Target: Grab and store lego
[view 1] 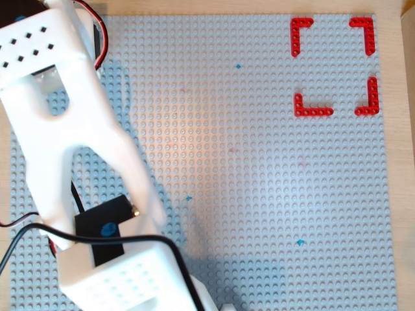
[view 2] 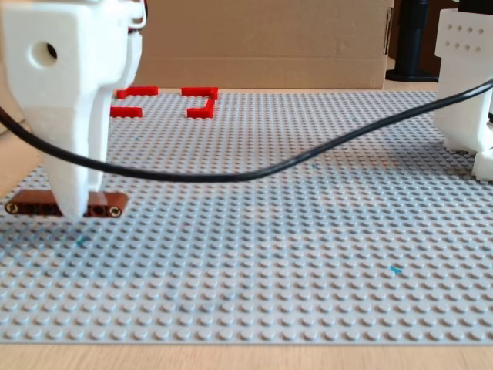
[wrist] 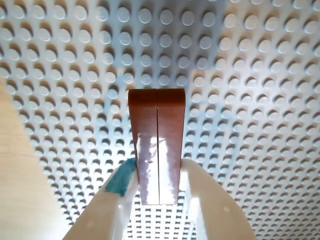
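The end effector (wrist: 159, 187) is clamped across the middle of the brown lego (wrist: 157, 142), held level just above the grey baseplate (view 2: 308, 216) at its near-left edge in the fixed view; the red corner pieces (view 2: 202, 102) lie far behind.

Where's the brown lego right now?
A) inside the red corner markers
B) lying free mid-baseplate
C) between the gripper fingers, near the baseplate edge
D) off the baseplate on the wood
C: in the wrist view the lego sits between the gripper fingers; the fixed view shows it far from the red corner pieces.
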Motion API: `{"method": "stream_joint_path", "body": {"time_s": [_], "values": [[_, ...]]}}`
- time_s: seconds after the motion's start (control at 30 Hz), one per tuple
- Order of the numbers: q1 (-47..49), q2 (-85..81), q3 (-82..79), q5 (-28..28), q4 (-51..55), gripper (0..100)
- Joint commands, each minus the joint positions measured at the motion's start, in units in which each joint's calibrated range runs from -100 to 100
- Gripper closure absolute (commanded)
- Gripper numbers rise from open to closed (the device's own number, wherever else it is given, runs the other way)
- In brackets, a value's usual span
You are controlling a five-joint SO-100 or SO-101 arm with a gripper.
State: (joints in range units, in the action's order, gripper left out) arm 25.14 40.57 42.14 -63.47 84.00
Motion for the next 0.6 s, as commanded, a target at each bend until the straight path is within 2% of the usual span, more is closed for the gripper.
{"method": "stream_joint_path", "body": {"time_s": [0.0,0.33,0.57], "values": [[0.01,-0.78,8.77,-0.99,4.06,98],[0.01,-0.61,24.38,-1.56,15.39,98],[-0.51,-1.03,25.2,-1.15,15.56,98]]}}
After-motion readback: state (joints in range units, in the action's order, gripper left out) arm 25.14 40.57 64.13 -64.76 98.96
